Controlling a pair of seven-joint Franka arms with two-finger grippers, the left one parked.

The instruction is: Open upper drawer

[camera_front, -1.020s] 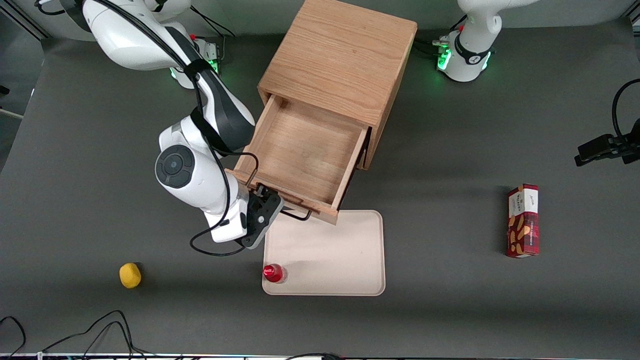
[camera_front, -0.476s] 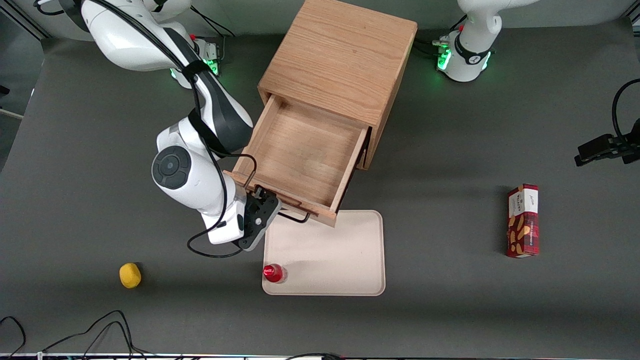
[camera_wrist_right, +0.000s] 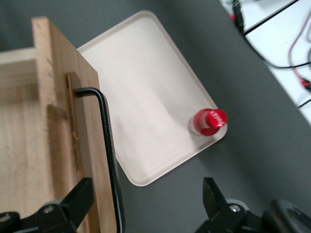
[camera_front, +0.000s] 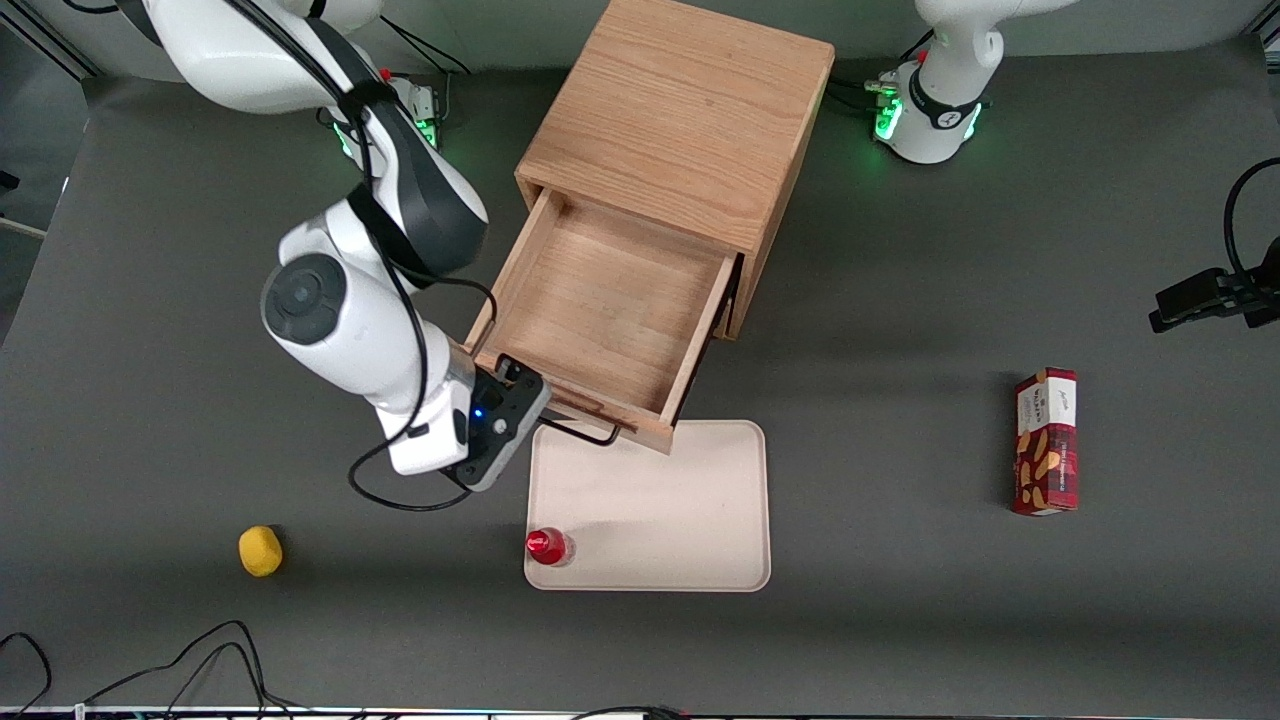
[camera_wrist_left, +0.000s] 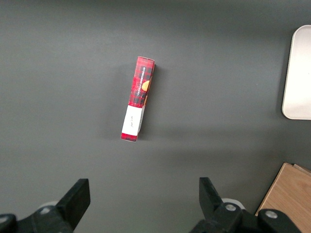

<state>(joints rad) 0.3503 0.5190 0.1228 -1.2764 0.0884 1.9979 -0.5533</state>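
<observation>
The drawer (camera_front: 610, 310) stands pulled well out, its handle (camera_wrist_right: 108, 145) just beside the open, empty tool (camera_wrist_right: 146, 206). Back straight off without snagging the handle; the tray (camera_front: 700, 560) lies just below.

1. A matte dark grey table (camera_front: 900, 640) fills the scene under even overhead light, and shadows fall on it in soft bands.
2. A paler grey surface (camera_front: 1100, 25) borders the table's edge farthest from the front camera.
3. Loose black cables (camera_front: 200, 655) trail across the nearest edge.
4. A white floor (camera_wrist_right: 286, 43) with more wiring shows past the table.
</observation>
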